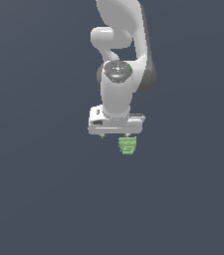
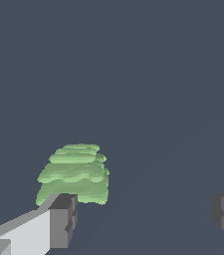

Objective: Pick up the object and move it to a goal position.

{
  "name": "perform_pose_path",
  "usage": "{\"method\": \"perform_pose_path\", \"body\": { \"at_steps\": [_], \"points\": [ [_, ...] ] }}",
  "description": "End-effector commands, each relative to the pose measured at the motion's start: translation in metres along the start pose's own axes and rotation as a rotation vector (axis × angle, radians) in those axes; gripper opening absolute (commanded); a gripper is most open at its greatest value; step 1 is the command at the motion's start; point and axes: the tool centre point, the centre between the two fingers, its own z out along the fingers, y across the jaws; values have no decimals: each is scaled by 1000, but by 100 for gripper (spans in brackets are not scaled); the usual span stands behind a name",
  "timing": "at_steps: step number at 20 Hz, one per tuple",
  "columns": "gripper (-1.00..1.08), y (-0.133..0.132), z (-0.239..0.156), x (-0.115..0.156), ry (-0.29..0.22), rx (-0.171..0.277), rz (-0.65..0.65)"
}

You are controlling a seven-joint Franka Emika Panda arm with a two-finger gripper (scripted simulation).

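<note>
The gripper (image 1: 116, 133) points straight down from the white arm (image 1: 118, 60) over a plain dark grey surface (image 1: 39, 189). In the wrist view its jaws stand wide apart, with one grey fingertip (image 2: 63, 219) at each side of the frame and nothing held between them. The light-green ridged object (image 1: 128, 146) sits just below the gripper body, toward the exterior view's right. In the wrist view it lies just beside one fingertip, outside the gap; contact cannot be told.
</note>
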Motion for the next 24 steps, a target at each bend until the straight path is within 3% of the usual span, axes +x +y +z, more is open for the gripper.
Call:
{"method": "perform_pose_path", "body": {
  "at_steps": [1, 11, 24],
  "points": [
    [100, 0, 0, 0, 0, 0, 0],
    [100, 15, 13, -11, -44, -9, -22],
    [100, 10, 15, -10, -40, -9, 47]
  ]
}}
